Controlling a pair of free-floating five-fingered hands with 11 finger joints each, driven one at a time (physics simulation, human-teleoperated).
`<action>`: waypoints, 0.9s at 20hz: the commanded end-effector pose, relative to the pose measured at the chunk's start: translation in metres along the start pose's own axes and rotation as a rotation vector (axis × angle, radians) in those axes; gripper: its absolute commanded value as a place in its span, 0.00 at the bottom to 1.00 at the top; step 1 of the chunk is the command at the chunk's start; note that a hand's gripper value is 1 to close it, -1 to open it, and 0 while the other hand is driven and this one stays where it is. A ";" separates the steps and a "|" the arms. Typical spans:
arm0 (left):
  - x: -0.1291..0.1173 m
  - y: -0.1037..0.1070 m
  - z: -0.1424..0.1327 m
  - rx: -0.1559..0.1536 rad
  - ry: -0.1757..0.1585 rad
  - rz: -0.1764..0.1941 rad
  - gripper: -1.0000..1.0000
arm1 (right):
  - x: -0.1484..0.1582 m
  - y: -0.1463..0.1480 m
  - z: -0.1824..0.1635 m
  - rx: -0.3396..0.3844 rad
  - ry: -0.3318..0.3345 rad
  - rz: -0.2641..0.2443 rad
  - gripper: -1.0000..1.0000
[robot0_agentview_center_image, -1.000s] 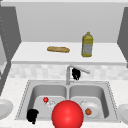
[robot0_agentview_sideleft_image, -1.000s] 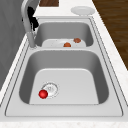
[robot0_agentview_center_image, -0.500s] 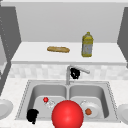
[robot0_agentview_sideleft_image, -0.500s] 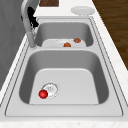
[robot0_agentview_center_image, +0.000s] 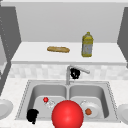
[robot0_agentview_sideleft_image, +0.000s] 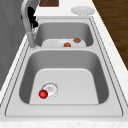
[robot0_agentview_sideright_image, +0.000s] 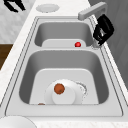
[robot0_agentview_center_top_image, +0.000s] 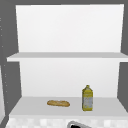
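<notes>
Right hand (robot0_agentview_center_image: 75, 73) at the tap (robot0_agentview_center_image: 78, 69), just under its spout, fingers curled near it; contact unclear. Step looks like working the tap; next calls for a firm hold. Left hand (robot0_agentview_center_image: 32, 115) idles at sink (robot0_agentview_center_image: 26, 90) front-left corner, well away from tap, fingers unreadable.

Shelf (robot0_agentview_center_image: 30, 56) above right hand (robot0_agentview_center_image: 75, 73): loaf (robot0_agentview_center_image: 58, 49) upper left of it, bottle (robot0_agentview_center_image: 87, 45) upper right. Below hand, plate (robot0_agentview_sideright_image: 63, 98) w/ orange fruit (robot0_agentview_sideright_image: 59, 88) in basin; red ball (robot0_agentview_center_image: 67, 114) nearer cam.
</notes>
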 end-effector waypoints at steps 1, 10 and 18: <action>0.000 0.000 0.000 0.000 0.000 0.000 0.50 | 0.025 -0.002 0.014 0.038 -0.008 0.023 1.00; 0.000 0.000 0.000 0.000 0.000 0.000 0.50 | 0.026 0.001 0.014 0.029 -0.006 0.003 1.00; 0.000 0.000 0.000 0.000 0.000 0.000 0.50 | 0.026 0.005 0.015 0.018 0.013 -0.027 1.00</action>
